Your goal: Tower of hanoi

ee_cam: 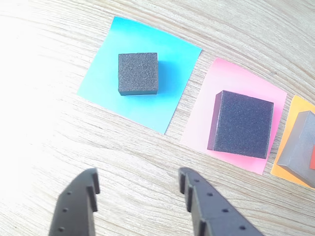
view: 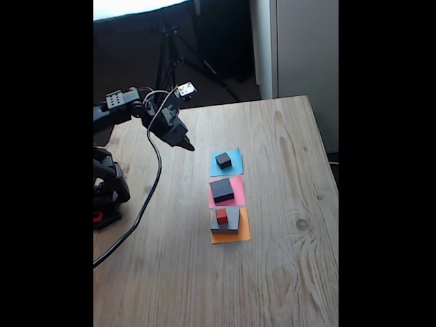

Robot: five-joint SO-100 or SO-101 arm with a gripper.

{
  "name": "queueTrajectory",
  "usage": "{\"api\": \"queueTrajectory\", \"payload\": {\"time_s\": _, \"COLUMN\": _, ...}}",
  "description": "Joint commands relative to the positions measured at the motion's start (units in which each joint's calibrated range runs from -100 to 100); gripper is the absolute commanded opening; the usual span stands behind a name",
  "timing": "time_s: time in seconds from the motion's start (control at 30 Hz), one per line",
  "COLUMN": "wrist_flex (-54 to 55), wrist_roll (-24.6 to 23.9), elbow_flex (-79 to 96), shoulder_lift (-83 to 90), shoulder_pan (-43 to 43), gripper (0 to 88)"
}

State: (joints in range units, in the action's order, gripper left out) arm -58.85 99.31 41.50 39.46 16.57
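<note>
Black small cube [ee_cam: 138, 73] on blue paper [ee_cam: 98, 83], black medium block [ee_cam: 242, 123] on pink [ee_cam: 236, 73], red cube [view: 221, 216] on grey block [view: 231, 219]

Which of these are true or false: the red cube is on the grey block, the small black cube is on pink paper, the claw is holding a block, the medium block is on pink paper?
1. The red cube sits on the grey block. True.
2. The small black cube is on pink paper. False: it is on blue paper.
3. The claw holds a block. False: it is open and empty.
4. The medium block is on pink paper. True.
</note>
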Motion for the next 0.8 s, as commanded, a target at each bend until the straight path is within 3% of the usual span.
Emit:
{"api": "queueTrajectory", "payload": {"time_s": 0.0, "wrist_flex": 7.7, "wrist_roll": 0.7, "elbow_flex": 6.0, "shoulder_lift": 4.1, "shoulder_pan": -1.3, "gripper": 23.7}}
{"api": "queueTrajectory", "payload": {"time_s": 0.43, "wrist_flex": 47.6, "wrist_roll": 0.7, "elbow_flex": 31.3, "shoulder_lift": 6.0, "shoulder_pan": -2.6, "gripper": 41.5}}
{"api": "queueTrajectory", "payload": {"time_s": 0.77, "wrist_flex": 74.9, "wrist_roll": 0.7, "elbow_flex": 43.6, "shoulder_lift": -1.4, "shoulder_pan": -3.7, "gripper": 43.9}}
